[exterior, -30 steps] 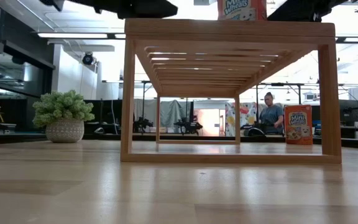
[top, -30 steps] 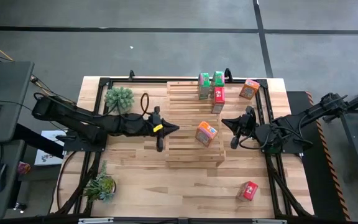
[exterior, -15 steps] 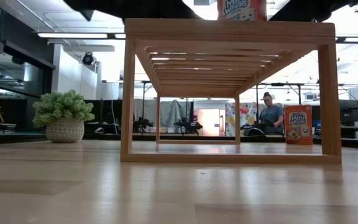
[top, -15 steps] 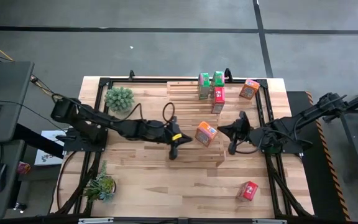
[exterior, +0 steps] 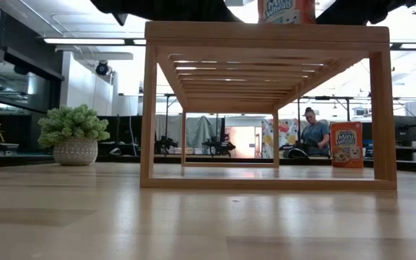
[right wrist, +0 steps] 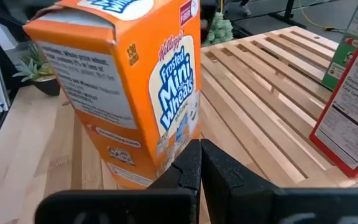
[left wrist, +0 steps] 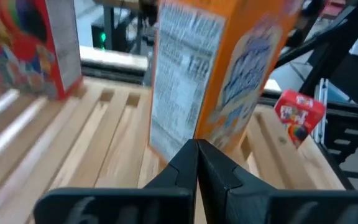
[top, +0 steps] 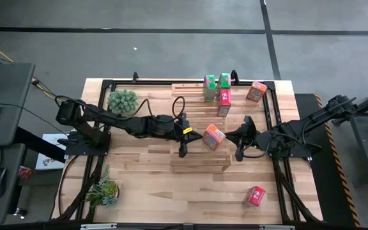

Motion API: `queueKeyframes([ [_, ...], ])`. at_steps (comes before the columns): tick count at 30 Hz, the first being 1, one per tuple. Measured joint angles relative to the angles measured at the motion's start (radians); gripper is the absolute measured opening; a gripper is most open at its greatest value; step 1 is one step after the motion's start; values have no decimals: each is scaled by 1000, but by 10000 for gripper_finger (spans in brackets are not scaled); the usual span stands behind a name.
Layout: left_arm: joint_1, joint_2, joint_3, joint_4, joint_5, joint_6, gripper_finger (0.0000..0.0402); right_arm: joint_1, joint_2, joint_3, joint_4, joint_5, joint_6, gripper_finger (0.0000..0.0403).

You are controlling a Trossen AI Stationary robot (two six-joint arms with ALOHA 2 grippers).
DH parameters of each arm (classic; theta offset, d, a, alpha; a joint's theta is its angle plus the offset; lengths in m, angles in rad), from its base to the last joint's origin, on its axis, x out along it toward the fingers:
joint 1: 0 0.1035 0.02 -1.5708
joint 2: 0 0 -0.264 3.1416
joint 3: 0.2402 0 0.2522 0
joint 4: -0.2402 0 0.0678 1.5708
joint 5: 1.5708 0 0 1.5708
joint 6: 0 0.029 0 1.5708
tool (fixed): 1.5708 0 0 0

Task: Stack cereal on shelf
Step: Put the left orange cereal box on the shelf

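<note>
An orange cereal box [top: 213, 137] stands on top of the slatted wooden shelf [top: 190, 102], near its right side. My left gripper [top: 199, 136], shut, reaches across the shelf to the box's left side. My right gripper [top: 227, 135], also shut, is at the box's right side. The box shows large in both wrist views [left wrist: 229, 68] [right wrist: 135, 81]. Two green boxes [top: 216, 82] and a red box [top: 224, 99] stand on the shelf's far end. Another orange box [top: 256, 91] and another red box [top: 255, 195] rest on the table. My left gripper meets the orange box with its shut fingertips [left wrist: 196, 149] at the lower corner between the printed narrow side and the front face [left wrist: 188, 132]. It comes almost level from the table's left. The box stands on the shelf's slats. My right gripper has its shut fingertips [right wrist: 199, 149] against the lower part of the box's front face [right wrist: 176, 134]. It comes from the table's right, slanting slightly down.
Two potted plants stand on the table's left side, one far [top: 122, 100] and one near [top: 103, 190]. The shelf shows as a tall open frame in the low view [exterior: 266, 32]. A person sits in the room beyond the table [exterior: 313, 133].
My left gripper has travelled over the shelf toward the table's right edge until it reached the orange box, and the box has slid a little to the right on the shelf. My right gripper has turned slightly and stayed next to the box.
</note>
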Motion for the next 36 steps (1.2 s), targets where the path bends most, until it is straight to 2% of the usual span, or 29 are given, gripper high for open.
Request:
queueKeyframes([
  [9, 41, 73, 0, 61, 31, -33, 0, 0, 0, 0, 5, -35, -3, 0],
  [26, 85, 73, 0, 137, 46, -56, 0, 0, 0, 0, 37, -80, 25, 0],
  [29, 90, 58, 0, 88, 46, -36, 0, 0, 0, 0, 29, -84, 30, 0],
  [34, 96, -66, -6, -83, 16, -8, 0, 0, -1, 0, -9, -80, 30, 0],
  [36, 81, -105, -21, -93, 1, 6, 0, 0, -1, 0, -17, -80, 31, 0],
])
